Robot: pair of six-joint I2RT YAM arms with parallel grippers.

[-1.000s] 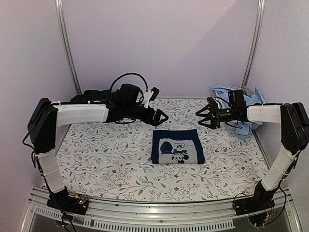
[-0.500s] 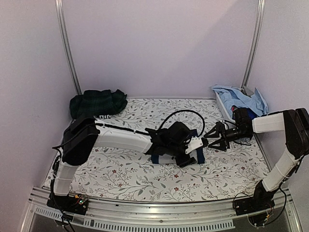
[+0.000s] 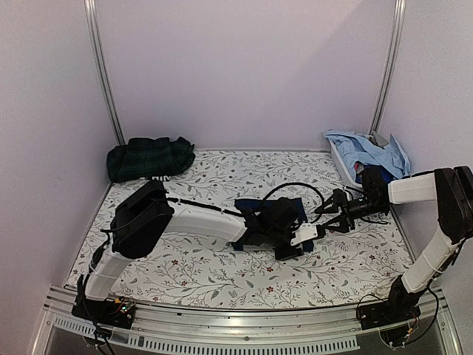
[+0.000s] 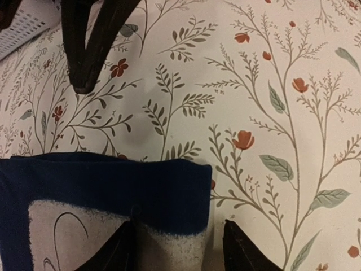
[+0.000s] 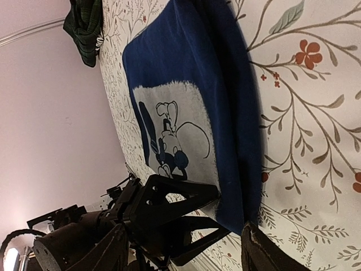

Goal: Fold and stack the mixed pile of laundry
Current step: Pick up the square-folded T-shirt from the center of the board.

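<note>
Folded navy blue T-shirt with cartoon print (image 5: 180,62) lies flat mid-bench on the white floral sheet (image 3: 185,266). Left gripper (image 4: 179,228) is half open, tips straddling the shirt's corner, nothing pinched yet. Right gripper (image 3: 325,217) is spread, empty, just beside the shirt's right edge. Dark green plaid piece (image 3: 150,157) is back-left, light blue shirts (image 3: 366,148) back-right.

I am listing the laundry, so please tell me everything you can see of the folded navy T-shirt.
The folded navy T-shirt is soft cloth folded into a flat, neat rectangle, with a pale grey print of a cartoon mouse on top. It lies near the middle of the floral sheet. The left gripper straddles one edge with its jaws apart; the right gripper is open just beside that edge.
</note>
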